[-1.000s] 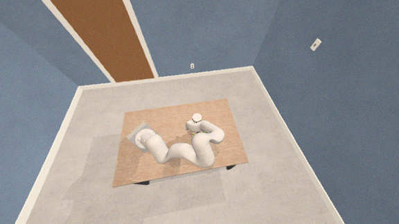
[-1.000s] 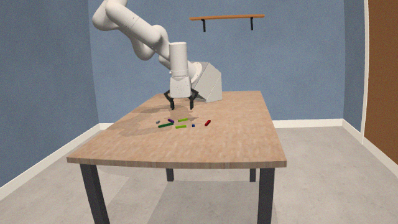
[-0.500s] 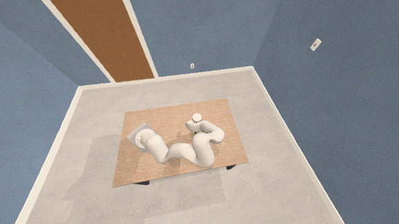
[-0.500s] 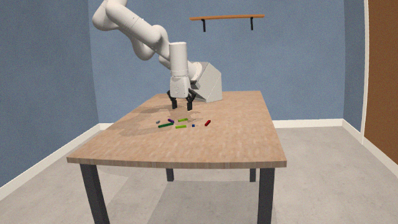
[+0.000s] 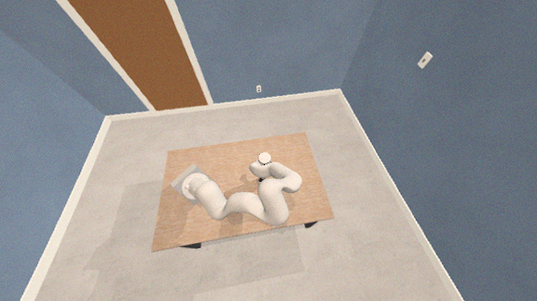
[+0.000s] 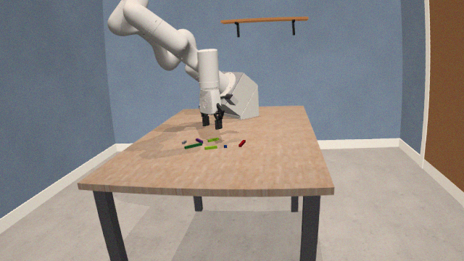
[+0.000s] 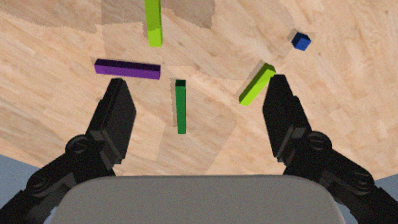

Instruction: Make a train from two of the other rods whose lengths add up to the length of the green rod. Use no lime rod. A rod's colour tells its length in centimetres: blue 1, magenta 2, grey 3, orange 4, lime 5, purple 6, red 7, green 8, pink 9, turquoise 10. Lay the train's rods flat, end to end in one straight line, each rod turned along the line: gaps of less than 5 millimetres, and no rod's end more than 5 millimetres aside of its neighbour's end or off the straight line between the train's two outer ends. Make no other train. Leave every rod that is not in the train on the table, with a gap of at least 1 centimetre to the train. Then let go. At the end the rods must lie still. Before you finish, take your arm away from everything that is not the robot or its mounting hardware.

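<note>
Several rods lie on the wooden table (image 6: 217, 152). In the exterior view I see a grey rod (image 6: 184, 142), a purple rod (image 6: 199, 140), a lime rod (image 6: 213, 139), the green rod (image 6: 193, 146), a second lime rod (image 6: 210, 147), a small blue rod (image 6: 225, 146) and a red rod (image 6: 242, 143). My gripper (image 6: 212, 124) hangs open and empty a little above the rods, pointing down. In the wrist view the green rod (image 7: 180, 106) lies between the open fingers, with the purple rod (image 7: 127, 69), two lime rods (image 7: 257, 83) (image 7: 153, 22) and the blue rod (image 7: 301, 41) around it.
The arm's grey base block (image 6: 243, 96) stands at the back of the table. In the overhead view the arm (image 5: 252, 196) covers the rods. A shelf (image 6: 264, 20) hangs on the back wall.
</note>
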